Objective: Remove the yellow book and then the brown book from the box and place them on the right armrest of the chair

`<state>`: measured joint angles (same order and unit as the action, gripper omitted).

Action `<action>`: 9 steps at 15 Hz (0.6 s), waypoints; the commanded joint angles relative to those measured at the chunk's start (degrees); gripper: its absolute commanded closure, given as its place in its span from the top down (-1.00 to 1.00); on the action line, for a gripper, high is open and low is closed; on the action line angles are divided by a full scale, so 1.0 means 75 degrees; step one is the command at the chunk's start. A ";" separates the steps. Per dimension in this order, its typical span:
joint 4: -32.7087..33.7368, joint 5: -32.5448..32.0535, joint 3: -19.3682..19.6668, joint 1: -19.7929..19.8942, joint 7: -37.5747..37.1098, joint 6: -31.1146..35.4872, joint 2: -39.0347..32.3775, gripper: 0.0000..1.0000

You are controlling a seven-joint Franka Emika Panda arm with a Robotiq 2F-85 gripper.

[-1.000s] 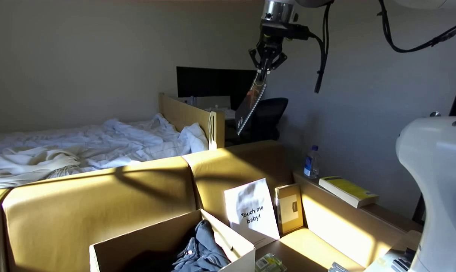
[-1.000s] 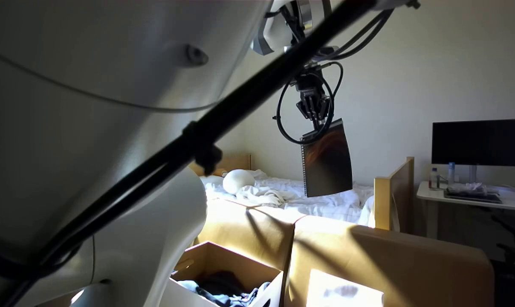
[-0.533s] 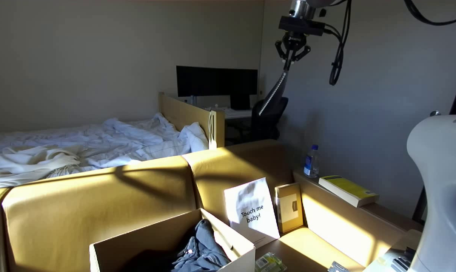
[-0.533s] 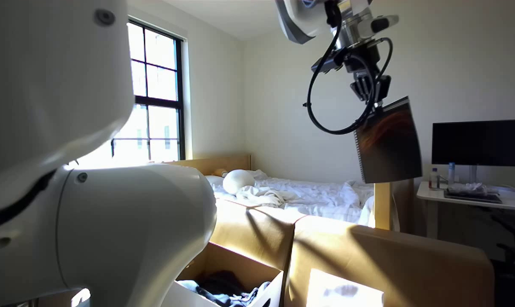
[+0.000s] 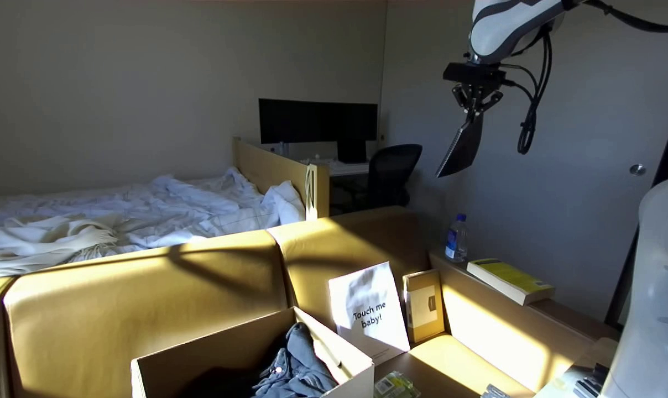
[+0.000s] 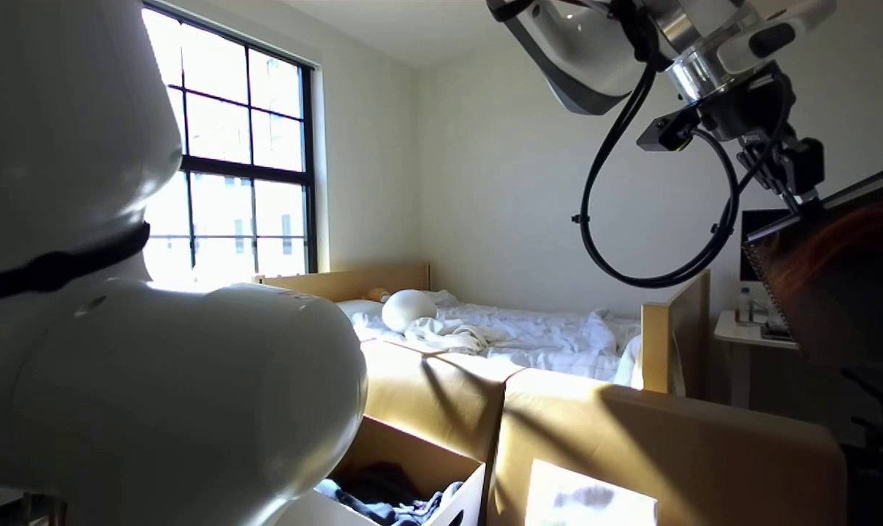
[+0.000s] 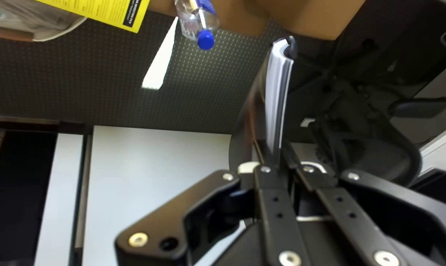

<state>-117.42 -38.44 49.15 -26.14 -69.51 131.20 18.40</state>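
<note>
- Wrist view: my jaws are clamped on the brown book, pinching its edge, with the page ends turned toward me. The grip looks sound enough to travel with, provided I avoid jerks.
- Beneath my jaws the brown book hangs tilted in both exterior views, spiral binding along one side. It looks bendy and may flap, so I should move slowly and let it settle before lowering.
- Next comes the bottle, upright at the back end of the right armrest of the chair. The brown book's low corner could tip it; I'd best pass high.
- Near the bottle, the yellow book lies flat on that armrest, so its half seems done. I would aim on top of it, or at the stretch on its side away from the bottle: touch the loose edge down first, lay the cover over, then part my jaws.
- Farther off, the box holds dark clothing; I judge nothing more is needed from it.
</note>
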 commanded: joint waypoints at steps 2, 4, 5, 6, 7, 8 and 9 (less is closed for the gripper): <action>-0.0734 -0.1290 -0.2303 0.2659 -0.2082 -0.0093 0.0328 -0.94; -0.0962 -0.1598 -0.3180 0.3894 -0.2694 -0.0323 0.0413 -0.94; -0.1075 -0.1641 -0.3621 0.4511 -0.2933 -0.0476 0.0445 -0.94; -0.1253 -0.1755 -0.3924 0.4966 -0.3238 -0.0654 0.0432 -0.94; -0.1421 -0.1924 -0.4219 0.5313 -0.3597 -0.0905 0.0440 -0.94; -0.1712 -0.2008 -0.4439 0.5567 -0.3913 -0.1223 0.0424 -0.94; -0.1956 -0.2045 -0.4629 0.5735 -0.4220 -0.1590 0.0417 -0.94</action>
<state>-126.51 -50.75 19.41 12.15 -93.43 124.25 20.12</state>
